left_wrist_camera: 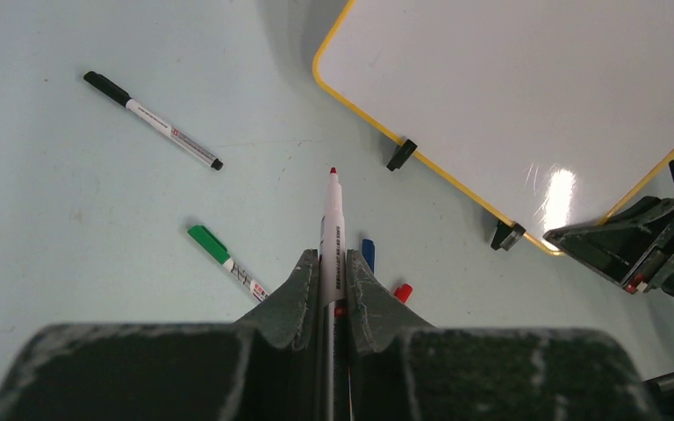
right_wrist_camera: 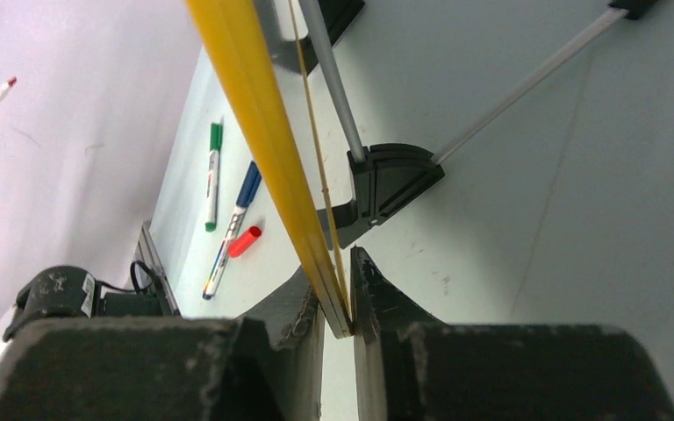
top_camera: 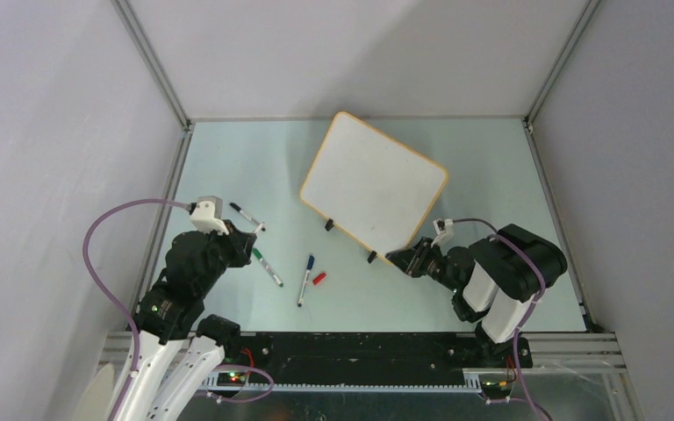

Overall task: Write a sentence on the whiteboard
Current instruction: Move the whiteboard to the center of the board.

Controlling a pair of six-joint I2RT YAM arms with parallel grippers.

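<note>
The whiteboard (top_camera: 373, 180) lies tilted in the middle of the table, with an orange-tan frame and two black clip feet (top_camera: 329, 224). Its face is blank white; no sentence is in view. My right gripper (top_camera: 401, 259) is shut on the board's near corner, and the yellow frame edge (right_wrist_camera: 254, 123) runs between its jaws (right_wrist_camera: 340, 285). My left gripper (left_wrist_camera: 333, 263) is shut on an uncapped red marker (left_wrist_camera: 332, 219), whose tip points towards the board (left_wrist_camera: 527, 88) from above the table to its left.
A black marker (top_camera: 246, 215) lies near the left gripper. A green marker (top_camera: 268, 267), a blue marker (top_camera: 305, 279) and a loose red cap (top_camera: 319, 278) lie on the table in front of the board. Grey walls stand close on the left, back and right.
</note>
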